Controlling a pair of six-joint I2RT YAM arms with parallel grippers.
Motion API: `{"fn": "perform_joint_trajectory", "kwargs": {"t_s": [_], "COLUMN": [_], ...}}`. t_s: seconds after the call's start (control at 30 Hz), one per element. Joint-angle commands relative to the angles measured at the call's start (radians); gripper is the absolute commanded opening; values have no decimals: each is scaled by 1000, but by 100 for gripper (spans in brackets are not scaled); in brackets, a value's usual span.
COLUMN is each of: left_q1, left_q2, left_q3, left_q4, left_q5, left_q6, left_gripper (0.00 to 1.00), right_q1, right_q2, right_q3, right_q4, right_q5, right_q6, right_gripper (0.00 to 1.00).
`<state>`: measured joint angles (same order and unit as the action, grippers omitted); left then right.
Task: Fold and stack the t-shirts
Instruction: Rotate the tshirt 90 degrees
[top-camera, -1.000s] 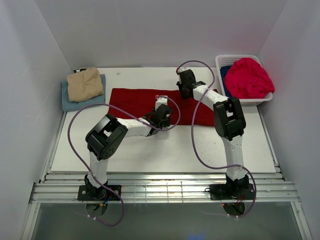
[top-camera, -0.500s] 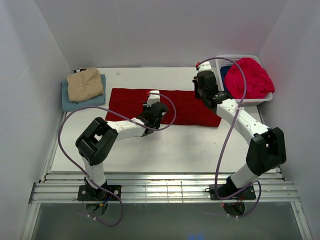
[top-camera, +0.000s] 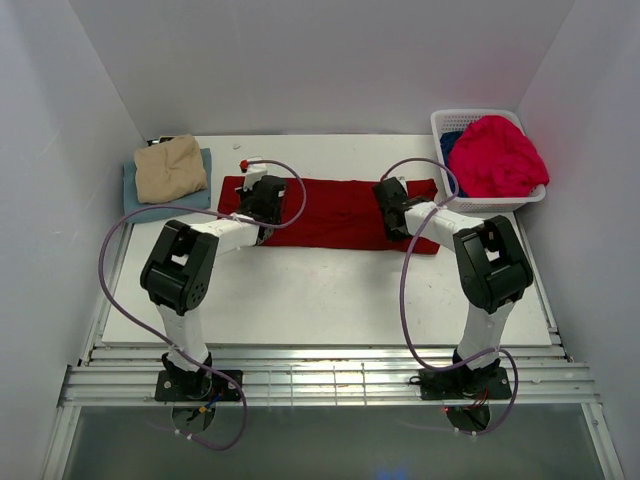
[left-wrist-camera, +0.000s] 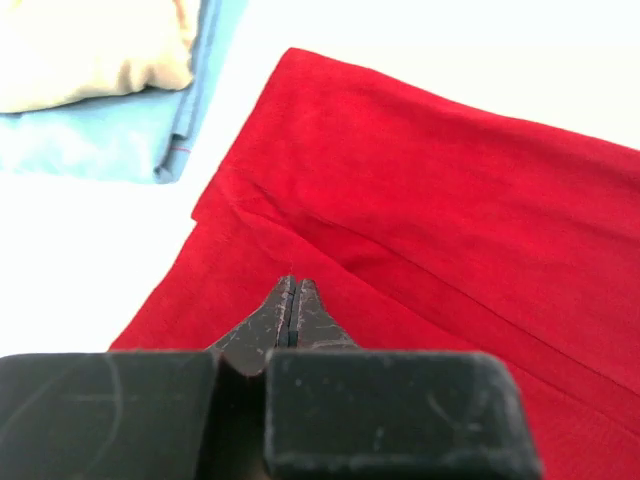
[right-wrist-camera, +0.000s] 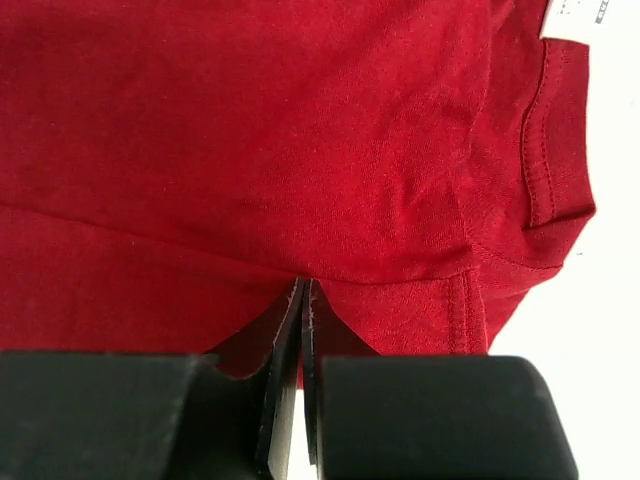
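Clearly the dark red t-shirt (top-camera: 335, 210) takes up the middle of the scene. It lies flat on the white table (top-camera: 330, 290) as a long band running left to right, folded lengthwise so that one layer overlaps another. The cotton looks soft and matte, with a fine knit. A straight fold ridge crosses it near the left end, and a ribbed, double-stitched neckline (right-wrist-camera: 545, 150) curves at the right end beside a small white label (right-wrist-camera: 578, 12).

The left gripper (left-wrist-camera: 291, 288) is raised over the shirt's left end with its scuffed black fingers pressed together. Their tips hover above the lower layer, just short of the fold ridge. The right gripper (right-wrist-camera: 303, 288) is also closed, and its tips meet the edge of the upper layer where the cloth puckers slightly. The views do not settle whether either one has cloth pinched between its fingers.

At the back left a tan shirt (top-camera: 170, 168), folded into a plump pad, sits on a flat light blue shirt (top-camera: 133, 200). At the back right a white plastic lattice basket (top-camera: 470, 116) holds a crumpled pinkish-red shirt (top-camera: 498, 155) heaped above its rim. A deep blue shirt (top-camera: 450, 148) is tucked beside that one.
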<state>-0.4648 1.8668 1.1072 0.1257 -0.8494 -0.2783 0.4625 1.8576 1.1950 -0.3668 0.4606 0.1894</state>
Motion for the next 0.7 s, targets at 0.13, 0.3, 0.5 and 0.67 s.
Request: {"fn": "perform_joint_trajectory", "kwargs": {"t_s": [0.13,0.3,0.5,0.67], "left_q1": [51,52,54,52], "left_q2": [118,185,199,220], "left_q3": [63,113,170,177], "left_q4": [-18,-185,-369,-540], "left_q5": [4,20,49,90], "left_q6": [39,-30,-111,-219], "left_gripper": [0,0,0,0], "right_q1": [-1,-2,-4,-13], "right_q2": [25,63,115,187], "right_q3": [57,63,93,175], "right_q4": [0,-3,-12,-37], "right_q5": [50,61,41,35], "right_q6": [33,31,38,30], "right_gripper": [8,8,8,8]}}
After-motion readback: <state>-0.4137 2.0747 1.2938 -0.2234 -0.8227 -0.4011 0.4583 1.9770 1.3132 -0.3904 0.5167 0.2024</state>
